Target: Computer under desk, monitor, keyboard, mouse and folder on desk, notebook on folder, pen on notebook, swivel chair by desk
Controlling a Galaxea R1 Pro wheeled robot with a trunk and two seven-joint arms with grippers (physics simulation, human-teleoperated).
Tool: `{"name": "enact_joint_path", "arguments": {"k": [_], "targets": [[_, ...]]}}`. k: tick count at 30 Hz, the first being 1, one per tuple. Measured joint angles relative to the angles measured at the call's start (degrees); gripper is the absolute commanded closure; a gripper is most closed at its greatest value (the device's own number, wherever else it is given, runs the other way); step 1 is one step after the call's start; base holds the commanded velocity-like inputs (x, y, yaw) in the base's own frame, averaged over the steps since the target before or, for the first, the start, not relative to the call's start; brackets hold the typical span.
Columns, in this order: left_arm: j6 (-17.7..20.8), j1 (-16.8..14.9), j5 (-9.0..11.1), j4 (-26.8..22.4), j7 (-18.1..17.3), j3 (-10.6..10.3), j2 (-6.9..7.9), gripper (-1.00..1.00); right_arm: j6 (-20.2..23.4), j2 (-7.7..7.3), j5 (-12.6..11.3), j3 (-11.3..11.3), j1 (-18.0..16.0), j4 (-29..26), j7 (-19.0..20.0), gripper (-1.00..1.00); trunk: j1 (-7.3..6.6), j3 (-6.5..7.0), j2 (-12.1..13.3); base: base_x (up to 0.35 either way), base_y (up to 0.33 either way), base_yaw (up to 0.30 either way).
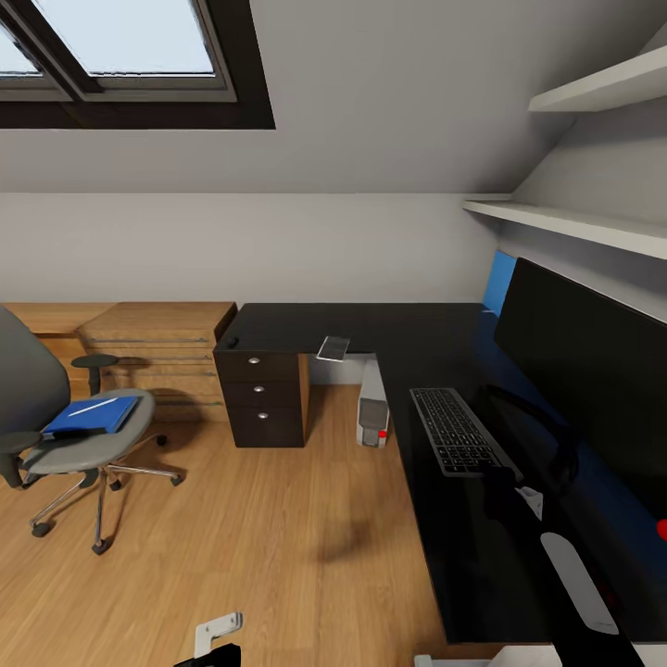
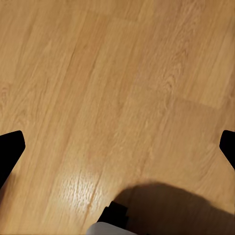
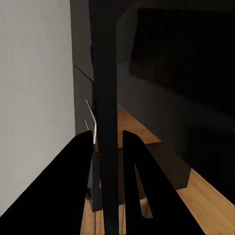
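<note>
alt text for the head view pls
An L-shaped black desk holds a keyboard and a wide monitor, with a grey computer beneath. A swivel chair at left carries a blue folder on the wooden floor.

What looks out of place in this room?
A blue folder lies on the swivel chair seat instead of on the desk, with a thin white stick-like item on top. A notebook also sits right at the desk's edge.
</note>
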Motion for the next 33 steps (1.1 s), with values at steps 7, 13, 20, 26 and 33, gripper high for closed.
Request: {"name": "enact_joint_path", "arguments": {"k": [7,13,20,26,33], "targets": [[0.0,0.0,0.0,0.0,0.0,0.0,0.0,-1.0,0.0,0.02,0.1,0.0,0.0,0.0,0.0,1.0,0.0,0.0,0.0,0.099,0.0,0.0],[0.0,0.0,0.0,0.0,0.0,0.0,0.0,-1.0,0.0,0.01,0.1,0.0,0.0,0.0,0.0,1.0,0.0,0.0,0.0,0.003,0.0,0.0],[0.0,0.0,0.0,0.0,0.0,0.0,0.0,-1.0,0.1,0.0,0.2,0.0,0.0,0.0,0.0,-1.0,0.0,0.0,0.0,0.0,0.0,0.0],[0.0,0.0,0.0,0.0,0.0,0.0,0.0,-1.0,0.1,0.0,0.2,0.0,0.0,-0.1,0.0,-1.0,0.0,0.0,0.0,0.0,0.0,0.0],[0.0,0.0,0.0,0.0,0.0,0.0,0.0,-1.0,0.1,0.0,0.2,0.0,0.0,-0.1,0.0,-1.0,0.01,0.0,0.0,-0.063,-0.071,0.0]]}}
